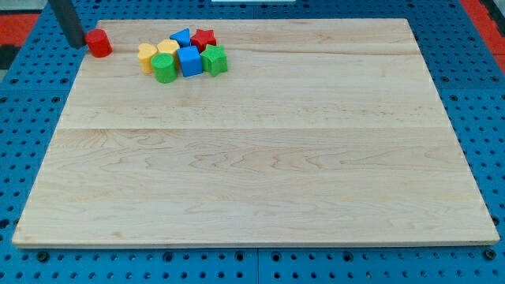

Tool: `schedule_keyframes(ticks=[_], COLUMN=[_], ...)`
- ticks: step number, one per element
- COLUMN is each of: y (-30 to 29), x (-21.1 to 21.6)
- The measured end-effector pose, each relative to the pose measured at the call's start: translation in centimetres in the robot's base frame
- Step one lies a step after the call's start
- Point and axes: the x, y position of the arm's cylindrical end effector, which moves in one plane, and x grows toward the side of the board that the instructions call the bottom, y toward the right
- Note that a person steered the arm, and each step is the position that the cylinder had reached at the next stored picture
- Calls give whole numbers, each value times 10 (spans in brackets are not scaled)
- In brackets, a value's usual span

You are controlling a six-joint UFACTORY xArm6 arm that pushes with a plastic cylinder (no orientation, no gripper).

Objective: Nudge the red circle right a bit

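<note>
Here the red circle (99, 43), a short red cylinder, stands at the top left corner of the wooden board (260, 158), right at the board's left edge. My tip (75, 43) is just to the view's left of it, so close that I cannot tell whether the two touch or a thin gap lies between them. The rod is bare, as the rig has it, with nothing to open or close and nothing carried; it comes down from the view's top edge and only its lower stretch shows.

To the view's right of the red circle, apart from it, the other blocks sit in a tight cluster near the board's top edge. Nearest is a yellow heart-like block (147, 56), with a second yellow block (167, 48) just beside it toward the right. In front of these, toward the view's bottom, stands a green cylinder (165, 69), with a blue cube (189, 61) touching it on the right and a green block (214, 60) of uneven outline after that. Behind them lie a blue block (182, 36), seemingly triangular, and a red star (203, 37).

The board rests on a blue perforated table (473, 95).
</note>
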Motion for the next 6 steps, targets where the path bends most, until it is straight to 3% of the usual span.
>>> schedule_keyframes(ticks=[2, 4, 6], y=[51, 21, 29], x=[-8, -7, 5])
